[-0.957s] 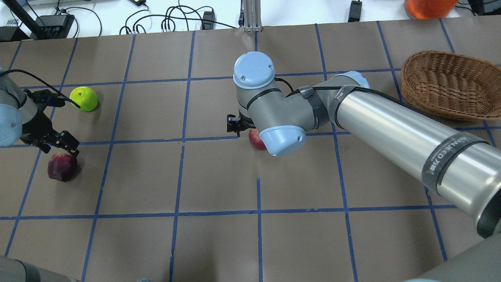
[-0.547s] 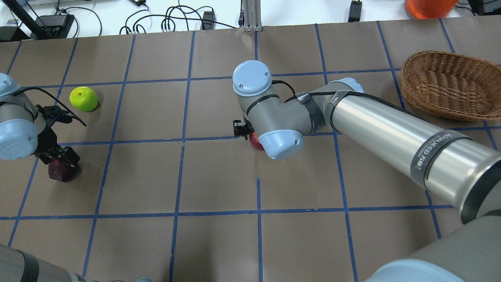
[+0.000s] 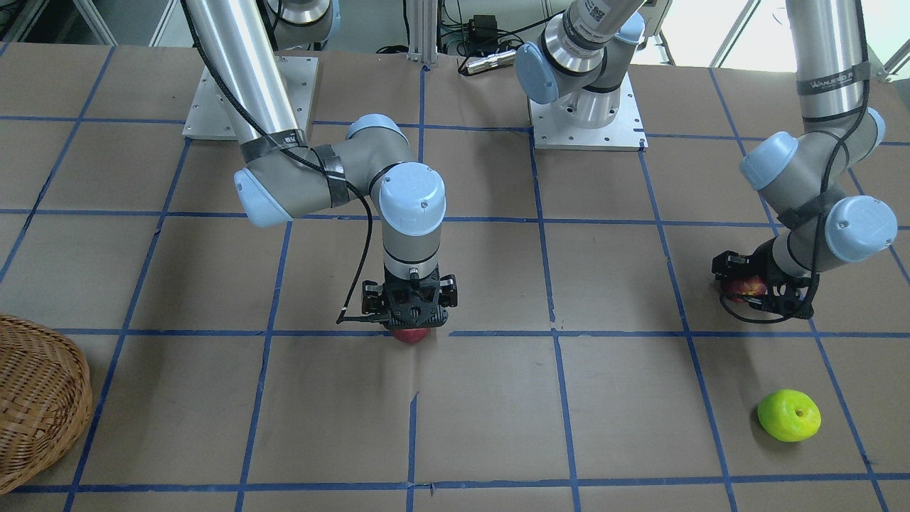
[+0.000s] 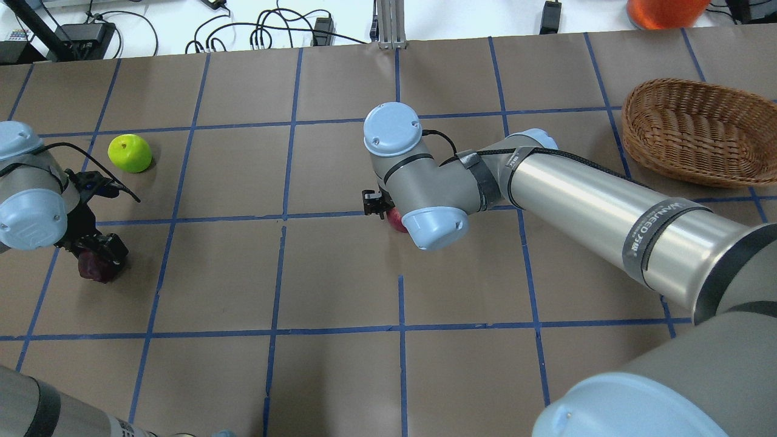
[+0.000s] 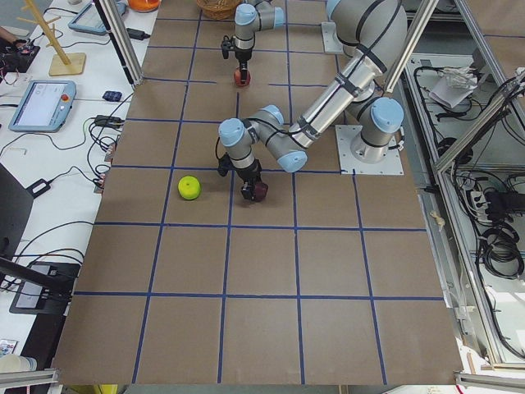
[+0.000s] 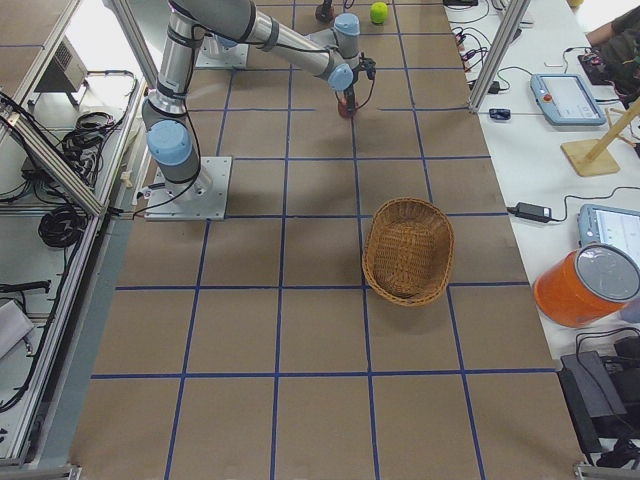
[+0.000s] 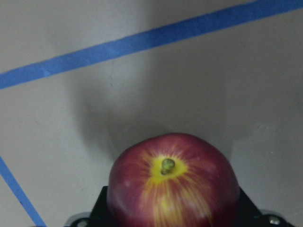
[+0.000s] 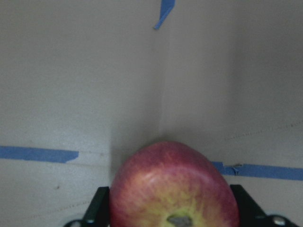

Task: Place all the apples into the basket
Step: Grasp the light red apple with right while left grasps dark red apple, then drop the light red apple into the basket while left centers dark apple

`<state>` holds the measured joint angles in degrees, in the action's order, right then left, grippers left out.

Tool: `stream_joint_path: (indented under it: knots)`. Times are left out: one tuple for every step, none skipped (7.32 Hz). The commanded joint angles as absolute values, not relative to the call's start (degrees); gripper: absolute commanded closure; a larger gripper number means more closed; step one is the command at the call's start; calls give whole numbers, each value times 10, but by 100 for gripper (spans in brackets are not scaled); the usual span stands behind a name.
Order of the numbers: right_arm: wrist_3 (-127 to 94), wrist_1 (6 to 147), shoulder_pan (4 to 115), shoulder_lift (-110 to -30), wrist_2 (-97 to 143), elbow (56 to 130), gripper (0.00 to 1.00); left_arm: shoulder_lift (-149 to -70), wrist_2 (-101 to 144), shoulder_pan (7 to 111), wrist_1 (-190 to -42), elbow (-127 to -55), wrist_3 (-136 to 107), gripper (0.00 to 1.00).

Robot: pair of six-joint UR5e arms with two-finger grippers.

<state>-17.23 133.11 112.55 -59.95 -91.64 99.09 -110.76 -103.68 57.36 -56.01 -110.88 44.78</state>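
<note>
A dark maroon apple (image 4: 91,269) lies at the table's left with my left gripper (image 4: 97,255) down over it. In the left wrist view the apple (image 7: 173,189) sits between the black fingers (image 7: 105,208), which touch both its sides. A red apple with yellowish patches (image 4: 396,221) lies mid-table under my right gripper (image 3: 411,321). In the right wrist view it (image 8: 175,184) is between the open fingers (image 8: 100,205), not yet gripped. A lime green apple (image 4: 129,153) lies free in front of the left gripper. The wicker basket (image 4: 692,127) stands far right, with no apple in it.
The table is brown paper with a blue tape grid (image 4: 283,215). The right arm's long silver link (image 4: 595,206) crosses the table's right half, close to the basket. An orange container (image 4: 665,12) and cables lie beyond the far edge.
The left gripper came down from above the maroon apple and closed around it. The right gripper sank lower over the red apple. The green apple and the basket have not moved.
</note>
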Motion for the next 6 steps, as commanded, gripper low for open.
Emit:
stream_joint_path:
  knots:
    - [-171, 1324, 1101, -626, -853, 988, 100, -1086, -983, 612, -636, -1066, 360, 64]
    - [-136, 1286, 1059, -662, -852, 984, 100, -1086, -969, 661, -687, -1023, 270, 64]
    - [-47, 1248, 989, -707, -848, 984, 100, -1090, -929, 722, -714, -998, 156, 64]
    - [37, 1205, 906, -742, -855, 986, 100, -1099, -870, 781, -711, -988, 23, 63]
    - [120, 1190, 809, -755, -863, 983, 100, -1108, -835, 841, -694, -985, -70, 64]
    - [237, 1200, 706, -749, -874, 975, 100, -1114, -804, 911, -663, -984, -122, 64]
